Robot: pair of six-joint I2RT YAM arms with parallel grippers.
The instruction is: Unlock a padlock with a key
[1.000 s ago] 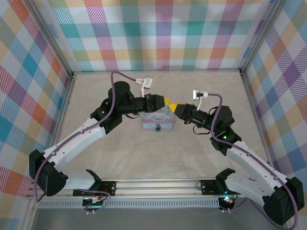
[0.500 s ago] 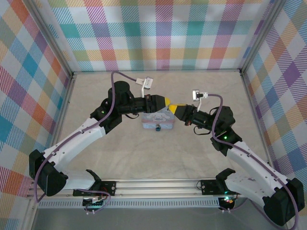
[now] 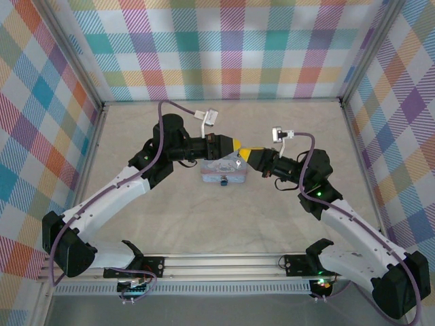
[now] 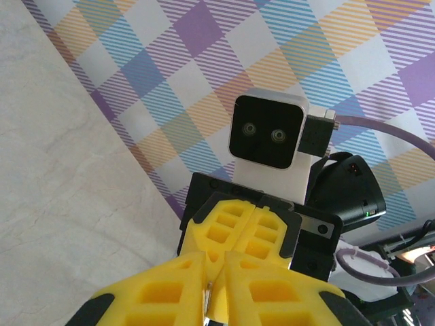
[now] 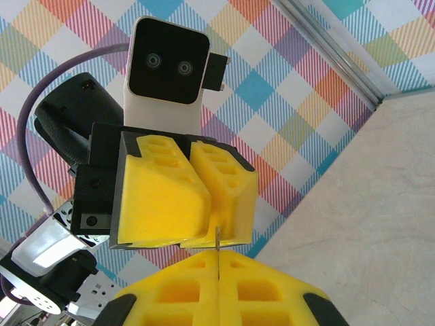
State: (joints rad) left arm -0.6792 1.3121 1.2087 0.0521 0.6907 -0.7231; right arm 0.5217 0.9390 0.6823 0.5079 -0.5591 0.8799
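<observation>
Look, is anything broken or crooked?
Nothing looks broken. The pale-blue tin box sits flat with its tiny dark padlock in front. The yellow left gripper and right gripper meet tip-to-tip nearby, a thin metal sliver between them.

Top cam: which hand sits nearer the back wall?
The left hand: its yellow tip shows beyond the pale-blue box's rear edge; the right hand sits beside its right rear corner.

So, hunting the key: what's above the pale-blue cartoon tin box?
The yellow-fingered left gripper and right gripper meet tip to tip over its rear. A thin metal sliver pokes from the right's shut fingers; the rest hidden.
</observation>
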